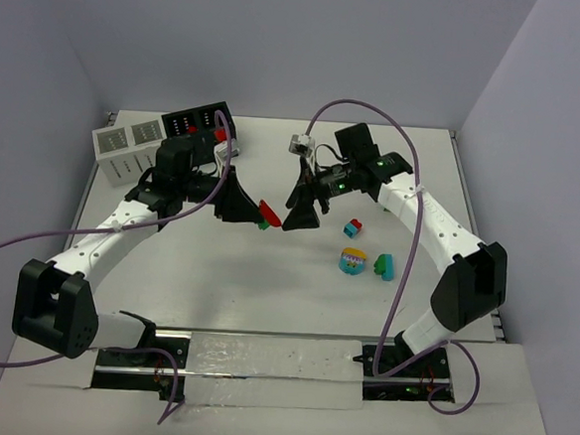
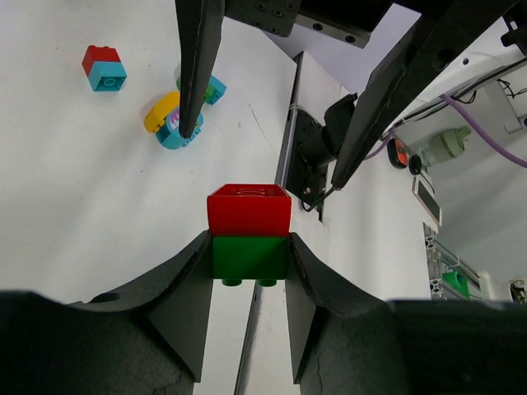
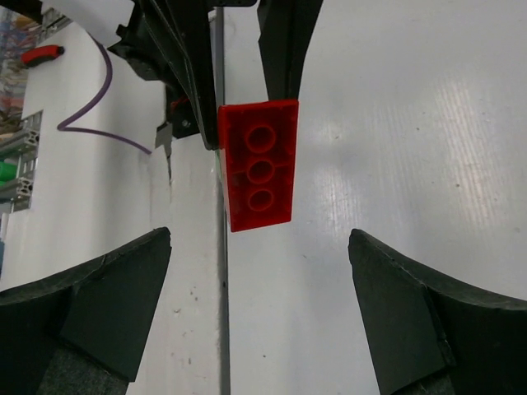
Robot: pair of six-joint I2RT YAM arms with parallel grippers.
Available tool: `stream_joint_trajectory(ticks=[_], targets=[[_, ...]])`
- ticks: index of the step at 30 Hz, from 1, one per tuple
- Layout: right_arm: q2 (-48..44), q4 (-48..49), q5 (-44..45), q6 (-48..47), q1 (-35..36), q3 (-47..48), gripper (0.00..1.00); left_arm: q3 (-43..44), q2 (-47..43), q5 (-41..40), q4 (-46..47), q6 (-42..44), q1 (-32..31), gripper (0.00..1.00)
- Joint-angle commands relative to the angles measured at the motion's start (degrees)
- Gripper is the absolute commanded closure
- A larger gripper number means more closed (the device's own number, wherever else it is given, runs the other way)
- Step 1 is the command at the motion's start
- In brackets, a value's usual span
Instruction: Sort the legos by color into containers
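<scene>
Green brick (image 2: 249, 257) under the red brick (image 3: 257, 164), clamped in my left jaws, escapes the right wrist view; right jaws wide.

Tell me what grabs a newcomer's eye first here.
Mid-table, the left claw is shut on a red plastic brick stacked on a green one, facing the open right claw. Right of them lie a small red-and-cyan brick stack, a rounded cyan-and-yellow piece and a teal brick.

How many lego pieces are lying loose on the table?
3: a red-and-cyan stack, a rounded cyan-and-yellow piece nearer the camera, a teal piece right of it. Others may be hidden.
</scene>
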Motion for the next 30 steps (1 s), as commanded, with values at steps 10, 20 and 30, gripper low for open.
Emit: stream_joint_trajectory(ticks=[10, 20, 30], targets=[[2.6, 4.0, -1.9, 4.5, 2.3, 1.3, 0.19, 2.2, -1.2, 1.8, 1.5, 0.3, -0.8, 1.0], [4.2, 5.1, -2.1, 5.9, 3.4, 3.0, 0.49, 3.0, -0.7, 0.5, -0.2, 1.7, -1.7, 1.0], [3.5, 5.0, -3.5, 6.0, 3.5, 2.7, 1.0, 2.5, -0.6, -0.5, -2.9, 4.1, -1.8, 0.72]])
